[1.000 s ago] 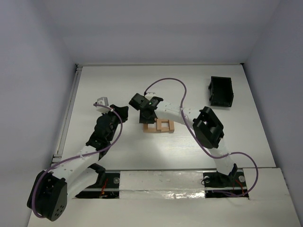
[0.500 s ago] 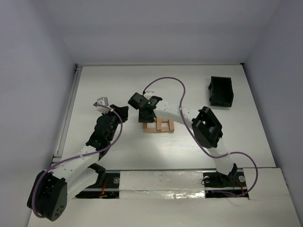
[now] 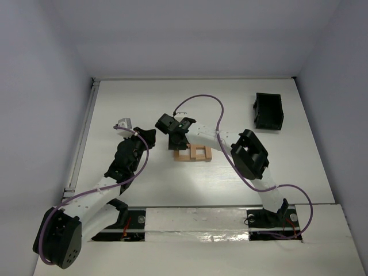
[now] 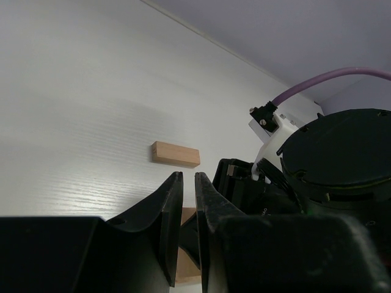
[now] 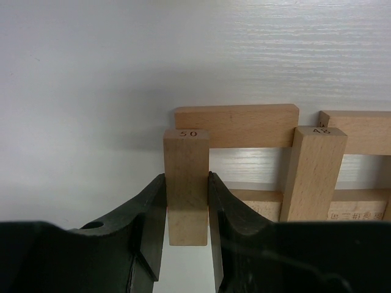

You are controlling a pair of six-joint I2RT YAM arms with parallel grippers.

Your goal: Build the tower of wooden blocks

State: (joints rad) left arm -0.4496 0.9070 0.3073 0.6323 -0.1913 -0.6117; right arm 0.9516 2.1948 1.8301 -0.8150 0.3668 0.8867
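The wood block tower [image 3: 195, 153] is a low lattice of light-tan blocks in mid-table. In the right wrist view, my right gripper [image 5: 186, 189] is shut on a block stamped 50 [image 5: 186, 152], lying across the left end of a lower block [image 5: 237, 125]. A parallel block stamped 48 [image 5: 311, 171] rests to its right. From above, the right gripper [image 3: 177, 141] sits at the tower's left end. My left gripper [image 3: 150, 137] hovers just left of it, jaws nearly together and empty [image 4: 188, 183]. One loose block [image 4: 176, 154] lies flat on the table beyond.
A small black plastic box [image 3: 268, 110] stands at the back right. A purple cable [image 3: 201, 100] arcs above the right arm. The white table [image 3: 144, 98] ends at a raised rail on the left [image 3: 86, 126]. Grey walls surround it.
The right arm has edged slightly to the left with the block still in its grip. The left arm has stayed where it was.
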